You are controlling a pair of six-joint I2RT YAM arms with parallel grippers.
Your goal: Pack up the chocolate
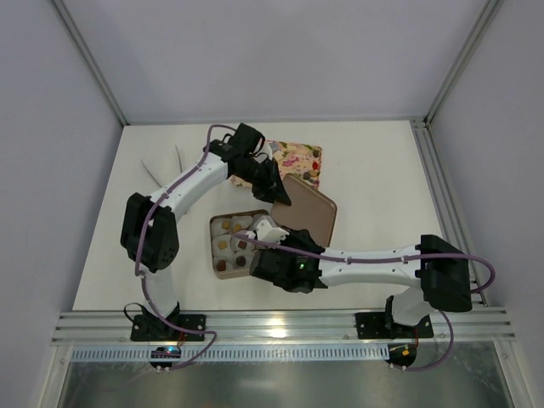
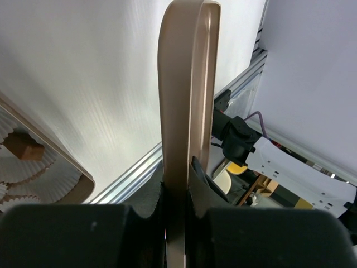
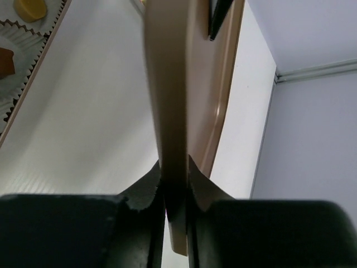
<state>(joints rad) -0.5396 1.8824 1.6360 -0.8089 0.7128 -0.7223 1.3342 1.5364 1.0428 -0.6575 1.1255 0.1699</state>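
The square brown box [image 1: 216, 266] holds white paper cups with tan-gold and dark brown chocolates [image 1: 232, 242]. Its flat brown lid [image 1: 313, 208] is lifted just right of the box, held by both grippers. My left gripper [image 1: 279, 197] is shut on the lid's far-left edge; the left wrist view shows the lid [image 2: 187, 84] edge-on between the fingers [image 2: 175, 223]. My right gripper [image 1: 274, 229] is shut on the lid's near-left edge, seen in the right wrist view [image 3: 175, 206]. A brown chocolate [image 2: 25, 148] and a gold one [image 3: 28, 8] show in cups.
A flat floral-patterned tray [image 1: 299, 160] lies behind the lid, partly under the left arm. Both arms cross over the middle of the white table [image 1: 382, 187]. Aluminium rails run along the near edge [image 1: 280, 327] and right side.
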